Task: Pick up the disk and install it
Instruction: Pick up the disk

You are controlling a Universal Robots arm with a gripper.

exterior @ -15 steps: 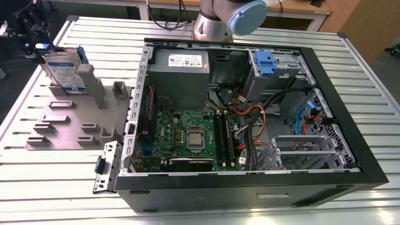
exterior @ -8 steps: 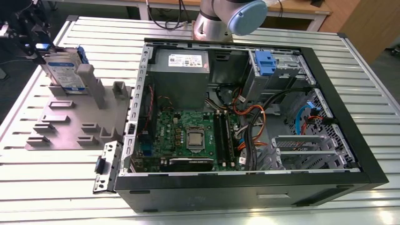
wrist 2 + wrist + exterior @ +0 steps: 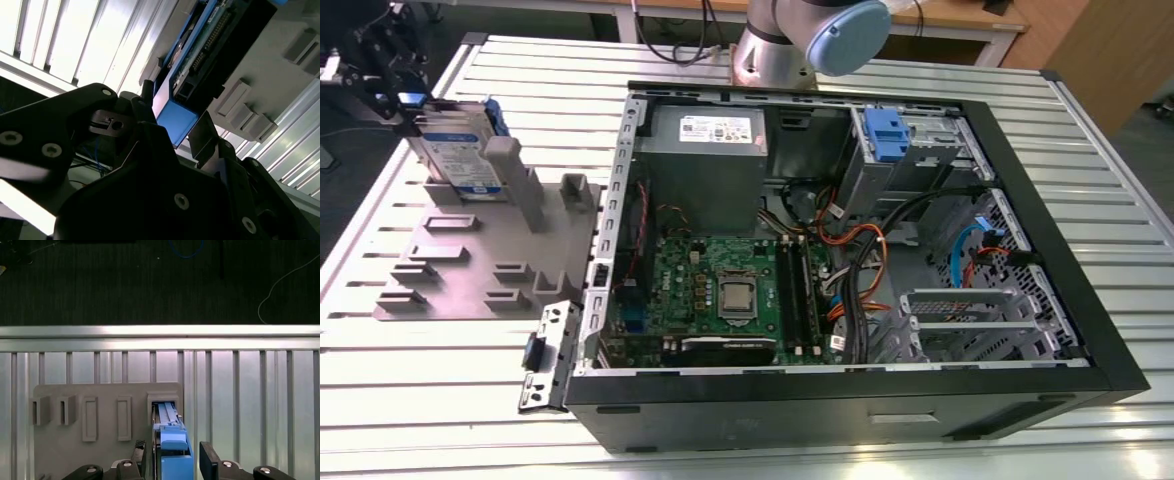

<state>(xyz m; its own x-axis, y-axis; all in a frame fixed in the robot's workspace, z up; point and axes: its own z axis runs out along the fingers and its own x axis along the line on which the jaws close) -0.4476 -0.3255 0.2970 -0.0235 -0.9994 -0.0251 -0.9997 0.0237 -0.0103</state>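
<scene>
At the exterior view's left, the disk (image 3: 460, 150) stands upright in the grey holder (image 3: 454, 272), with the gripper (image 3: 387, 75) just above. In the second wrist view, the fingers (image 3: 202, 135) straddle its blue rail (image 3: 175, 122), spread and unclamped. In the first wrist view, one side gap looks wider, so closing off-centre could tilt the disk and jam it in its slot.

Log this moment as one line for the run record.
stage: pick-up | pincer: open, straddling disk | disk: upright in grey holder slot | install: not yet done
</scene>
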